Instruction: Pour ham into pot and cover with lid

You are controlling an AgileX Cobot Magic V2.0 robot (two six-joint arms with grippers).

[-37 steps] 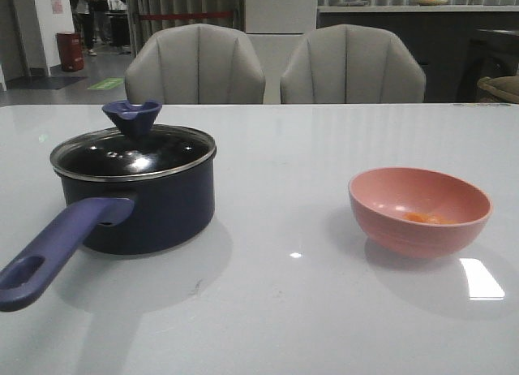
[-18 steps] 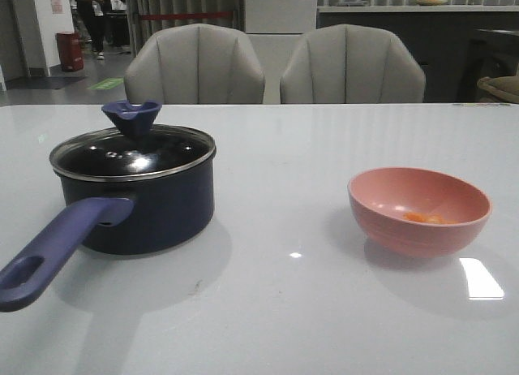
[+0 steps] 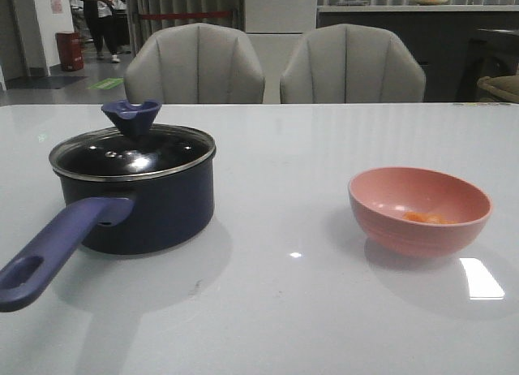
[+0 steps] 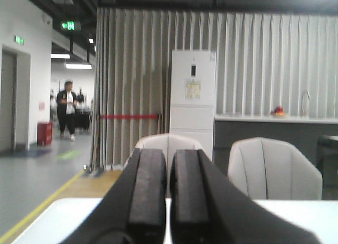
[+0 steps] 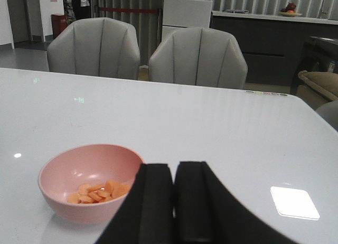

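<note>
A white desk (image 3: 276, 310) holds a dark pot (image 3: 146, 204) on the left with its lid (image 3: 132, 152) already on, and well apart on the right a pink bowl (image 3: 419, 209) holding the ham (image 5: 100, 191). The likely risk is tipping ham onto the closed lid, or spilling pieces if the smooth bowl slips. Only the wrist views show the left hand (image 4: 160, 188) and right hand (image 5: 174, 202), both narrowed nearly closed and empty; the right one also shows the ham slices clearly.

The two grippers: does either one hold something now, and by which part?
Nothing is held. The left gripper and the right gripper are both shut on nothing; the lid sits on the pot.
</note>
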